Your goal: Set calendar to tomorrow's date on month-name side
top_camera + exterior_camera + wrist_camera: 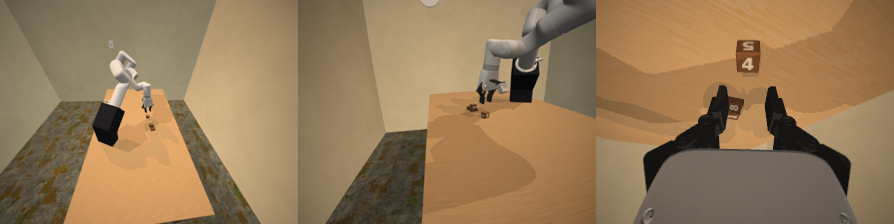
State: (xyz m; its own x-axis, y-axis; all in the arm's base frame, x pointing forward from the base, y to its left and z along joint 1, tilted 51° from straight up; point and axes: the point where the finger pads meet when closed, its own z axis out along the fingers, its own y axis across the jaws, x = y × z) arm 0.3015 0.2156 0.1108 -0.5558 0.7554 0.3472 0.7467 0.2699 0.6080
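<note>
A brown loose cube [148,116] [485,114] [748,56] rests on the table beside the tray. In the wrist view its faces show a white 4, upright, and a 5 that looks turned over. The small brown tray [152,129] [469,108] lies on the table with the other cube [151,125] [473,106] [735,106] at one end. That cube shows an 8 turned sideways in the wrist view, partly hidden by the left finger. My gripper [148,111] [486,101] [747,95] is partly open and empty, raised above the table near both cubes. The month's name cannot be read.
The wooden table [137,189] [480,182] carries the tray and cubes. The black arm base [107,122] [522,88] stands by the table's side. Walls surround the scene, and arm shadows fall across the tray and table.
</note>
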